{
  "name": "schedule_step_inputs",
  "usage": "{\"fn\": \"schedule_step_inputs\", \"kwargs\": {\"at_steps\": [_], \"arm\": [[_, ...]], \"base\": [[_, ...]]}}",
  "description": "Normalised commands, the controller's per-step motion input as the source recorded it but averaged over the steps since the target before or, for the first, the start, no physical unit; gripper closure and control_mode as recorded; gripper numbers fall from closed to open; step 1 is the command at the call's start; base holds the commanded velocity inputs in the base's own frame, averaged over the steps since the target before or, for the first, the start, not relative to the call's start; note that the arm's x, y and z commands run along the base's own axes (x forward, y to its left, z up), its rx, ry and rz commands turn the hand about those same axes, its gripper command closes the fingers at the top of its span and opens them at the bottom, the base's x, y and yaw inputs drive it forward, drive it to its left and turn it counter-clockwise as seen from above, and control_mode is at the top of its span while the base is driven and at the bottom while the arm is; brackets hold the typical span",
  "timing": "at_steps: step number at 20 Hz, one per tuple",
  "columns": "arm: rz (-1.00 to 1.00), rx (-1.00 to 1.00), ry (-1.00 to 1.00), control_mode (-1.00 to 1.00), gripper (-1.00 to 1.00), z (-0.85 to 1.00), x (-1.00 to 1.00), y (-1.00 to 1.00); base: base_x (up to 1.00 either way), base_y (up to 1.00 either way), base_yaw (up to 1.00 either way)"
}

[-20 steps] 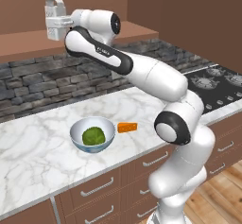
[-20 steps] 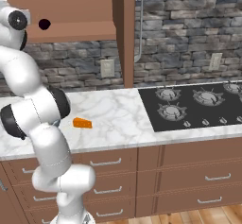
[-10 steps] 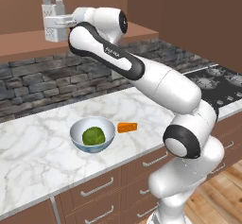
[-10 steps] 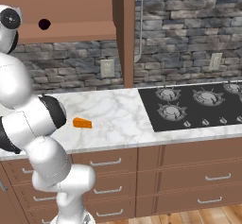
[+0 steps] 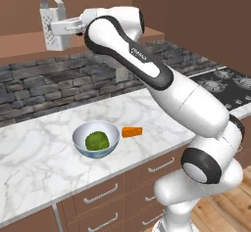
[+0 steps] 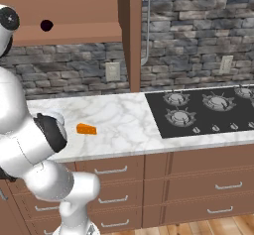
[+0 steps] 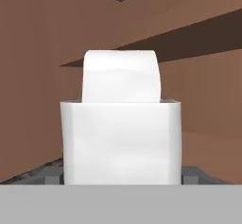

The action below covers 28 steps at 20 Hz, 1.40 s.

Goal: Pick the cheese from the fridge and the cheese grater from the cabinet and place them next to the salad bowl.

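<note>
The silvery cheese grater (image 5: 51,25) is held upright in my gripper, off the ledge of the brown cabinet (image 5: 19,50). My gripper (image 5: 58,28) is closed on it from the right, a finger on either side. In the hand view the grater (image 7: 121,124) sits very close between my fingertips (image 7: 53,176). The orange cheese (image 5: 132,132) lies on the marble counter just right of the salad bowl (image 5: 78,137), which holds a green leafy ball. The cheese (image 6: 87,129) also shows beside my arm in the right base view. The fridge is out of view.
A black cooktop (image 6: 208,110) fills the counter's right end. A small dark ball (image 6: 46,25) sits against the cabinet (image 6: 74,30). A stone backsplash runs behind the counter (image 5: 39,148), with drawer fronts (image 6: 198,179) below it.
My elbow has swung down and the hand has shifted slightly, and the fingers still hold the grater. The grater has moved with the hand; bowl and cheese have not moved.
</note>
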Motion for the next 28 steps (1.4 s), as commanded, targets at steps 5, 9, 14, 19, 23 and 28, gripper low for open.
{"fn": "schedule_step_inputs", "kwargs": {"at_steps": [5, 9, 14, 19, 23, 28], "arm": [[0.13, 0.0, 0.02, -1.0, 1.0, 0.01, -0.91, -0.31], [0.12, 0.0, 0.0, -1.0, 1.0, 0.01, -1.0, -0.45], [0.08, 0.0, 0.0, -1.0, 1.0, -0.01, -0.91, -0.61], [0.0, 0.0, 0.0, -1.0, 1.0, -0.32, -0.31, -0.74], [0.0, 0.0, 0.01, -1.0, 1.0, -0.59, -0.03, -0.95], [0.0, 0.0, -0.08, -1.0, 1.0, -0.65, 0.07, -0.89]], "base": [[0.0, 0.0, 0.0], [0.0, 0.0, 0.0], [0.0, 0.0, 0.0], [0.0, 0.0, 0.0], [0.0, 0.0, 0.0], [0.0, 0.0, 0.0]]}}
